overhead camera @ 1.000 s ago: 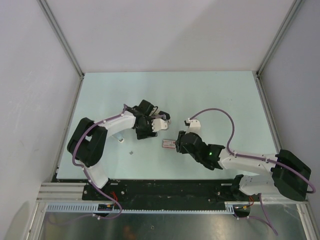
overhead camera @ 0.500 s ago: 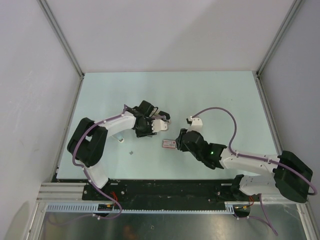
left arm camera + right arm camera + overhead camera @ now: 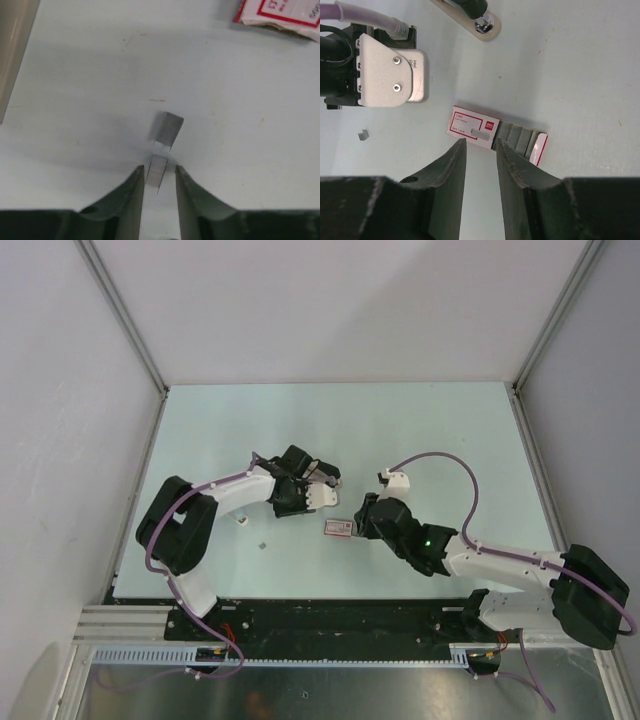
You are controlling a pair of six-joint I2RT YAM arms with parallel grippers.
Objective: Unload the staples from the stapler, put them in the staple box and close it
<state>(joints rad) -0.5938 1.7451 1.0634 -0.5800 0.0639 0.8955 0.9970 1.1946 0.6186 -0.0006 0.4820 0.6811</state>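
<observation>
A thin grey staple strip sits between the left gripper's closing fingers; the right gripper, half-open, seemingly empty, hovers just short of the red-and-white stapler.

The top view looks down from high above the near edge onto the whole tabletop. Each wrist view looks close down past its own pincer; all three share the red-and-white box.

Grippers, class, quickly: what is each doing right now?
Left gripper: closing on a staple strip.
Right gripper: narrowly open, holding nothing.
</observation>
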